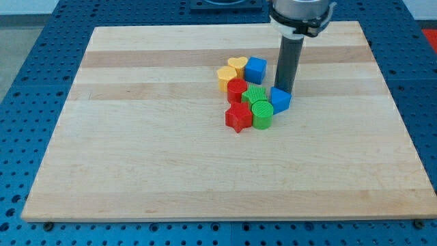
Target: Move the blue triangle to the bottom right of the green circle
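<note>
No claw, just the rod: my tip (pixel 285 89) touches the top edge of the blue triangle block (pixel 279 100), which sits right of the green round cylinder (pixel 261 113) on the wooden tabletop (pixel 136 137).

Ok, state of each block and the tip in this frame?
blue triangle: touching my tip, right of the green circle
green circle: upright, in cluster
green block: in cluster
red star: flat
red block: in cluster
blue cube: upright
yellow blocks: side by side
my tip: behind the triangle

Blue triangle (pixel 280 100) flat on board, seemingly touching green circle's (pixel 261 113) upper right
</note>
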Motion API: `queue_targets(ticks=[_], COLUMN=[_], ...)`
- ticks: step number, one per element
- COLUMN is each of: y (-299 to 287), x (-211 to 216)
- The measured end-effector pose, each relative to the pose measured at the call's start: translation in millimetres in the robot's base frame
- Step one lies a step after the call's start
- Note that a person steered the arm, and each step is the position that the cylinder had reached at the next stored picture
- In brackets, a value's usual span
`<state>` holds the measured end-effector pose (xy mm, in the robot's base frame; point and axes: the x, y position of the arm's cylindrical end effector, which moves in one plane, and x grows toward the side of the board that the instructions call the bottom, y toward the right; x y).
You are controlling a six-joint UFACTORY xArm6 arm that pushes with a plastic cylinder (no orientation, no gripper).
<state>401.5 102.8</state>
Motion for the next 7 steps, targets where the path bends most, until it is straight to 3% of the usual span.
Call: queue_targets(ticks=[5, 7], y=[25, 50], x=[61, 44])
